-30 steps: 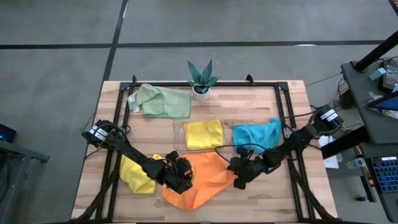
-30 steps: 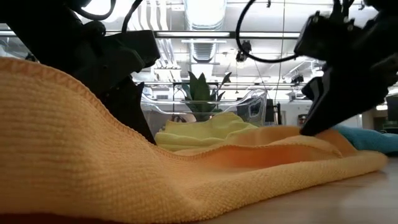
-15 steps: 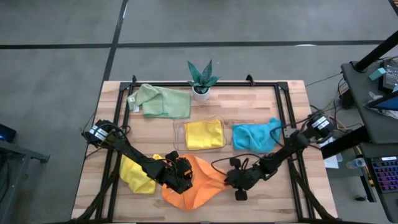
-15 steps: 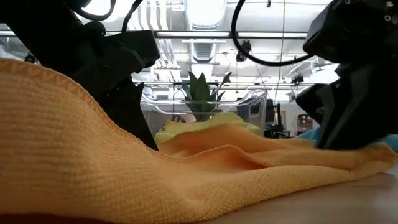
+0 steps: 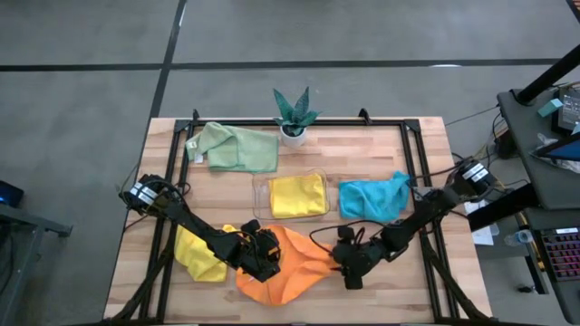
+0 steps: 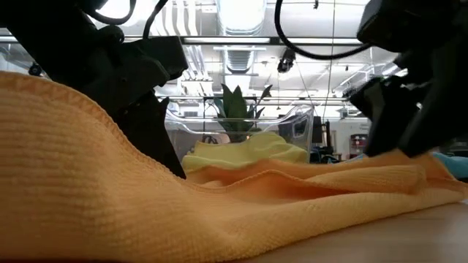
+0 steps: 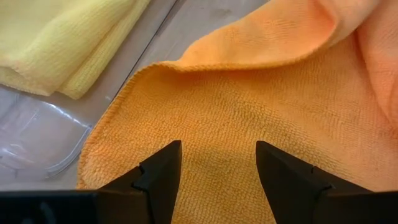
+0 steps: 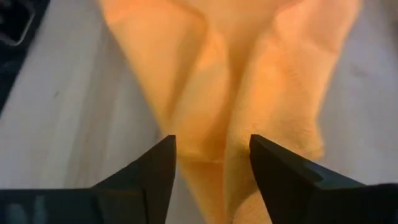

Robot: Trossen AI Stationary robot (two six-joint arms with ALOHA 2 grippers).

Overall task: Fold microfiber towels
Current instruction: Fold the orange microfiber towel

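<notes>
no brand, label or writing can be read on anything here.

five cloths lie on the table, counted in the high view: a pale green towel at upper left, a yellow towel in the tray at centre, a teal-blue towel right of it, a second yellow towel at lower left, and the orange towel at lower centre, rumpled and bunched into folds. there is one clear plastic tray and one small potted plant at the top edge of the table, in the middle.

the left gripper sits low on the orange towel's left part, just beside the second yellow towel. in the left wrist view its fingers stand apart with orange cloth spread under the gap; they clasp nothing that can be seen. the right gripper is at the orange towel's right edge. in the right wrist view its fingers are spread, with a gathered ridge of orange cloth running between them; whether they pinch it cannot be told.

the table is pale wooden planks with a black frame round it, standing on a grey floor with dark lines. the low view shows ceiling lights and pipework behind.
</notes>
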